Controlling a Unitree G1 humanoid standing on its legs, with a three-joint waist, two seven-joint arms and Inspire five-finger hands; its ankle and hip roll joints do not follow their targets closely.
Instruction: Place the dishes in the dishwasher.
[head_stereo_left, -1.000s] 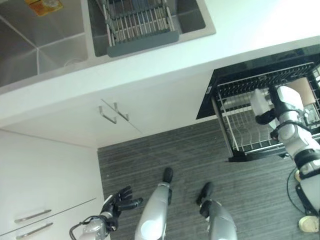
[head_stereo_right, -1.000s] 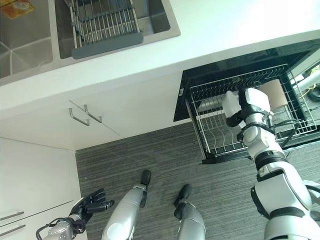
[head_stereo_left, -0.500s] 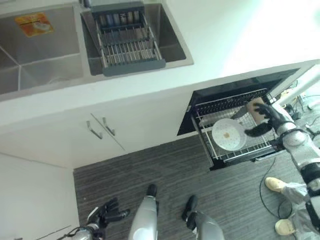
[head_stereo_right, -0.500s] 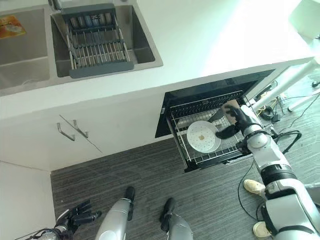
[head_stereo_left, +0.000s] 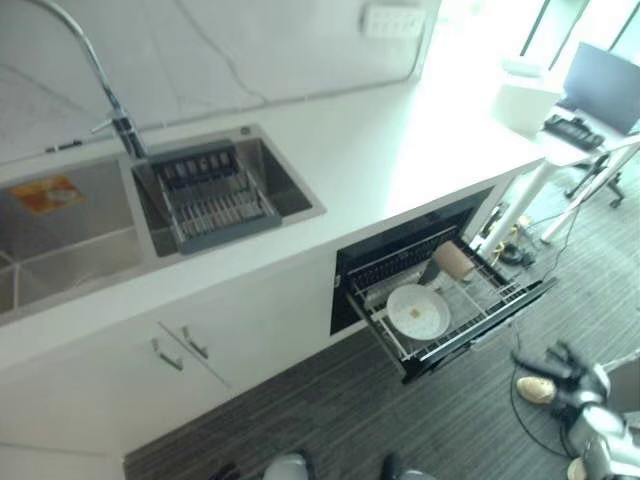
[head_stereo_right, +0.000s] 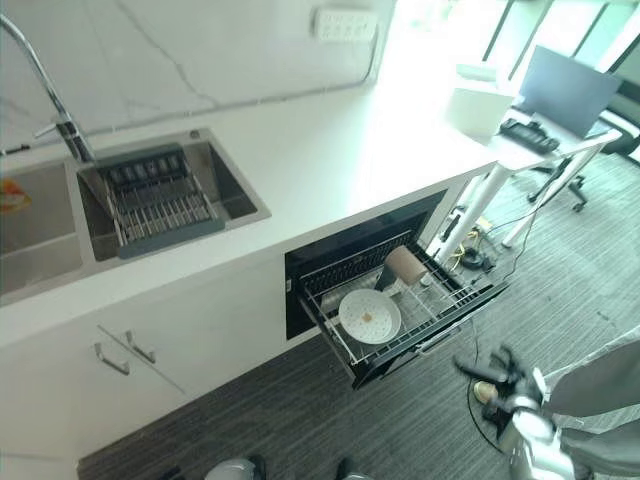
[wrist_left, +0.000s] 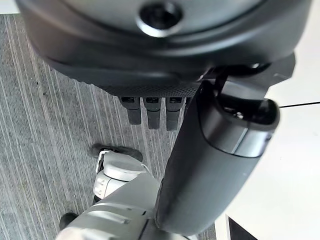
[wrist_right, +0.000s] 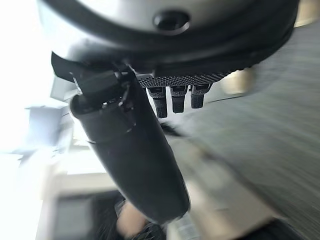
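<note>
The dishwasher's lower rack (head_stereo_left: 480, 330) is pulled out from under the white counter. A white plate (head_stereo_left: 418, 311) leans in it, and a tan cup (head_stereo_left: 455, 260) lies behind the plate. My right hand (head_stereo_left: 560, 368) hangs over the floor, in front of the rack and apart from it. Its fingers (wrist_right: 172, 100) are straight with nothing in them. My left hand (wrist_left: 160, 65) is down beside the cabinet front, fingers (wrist_left: 150, 112) straight and holding nothing.
A double sink holds a grey draining rack (head_stereo_left: 210, 200) beside a tall faucet (head_stereo_left: 100, 80). A cabinet door with handles (head_stereo_left: 175, 350) is left of the dishwasher. A desk with a monitor (head_stereo_left: 600, 85) stands at the far right. A person's shoe (head_stereo_left: 535, 390) and grey trouser leg (head_stereo_right: 600, 400) are near my right hand.
The camera has tilted up, so the whole scene shifted. My right hand let go of the plate, which stays in the rack, and drew back and up.
</note>
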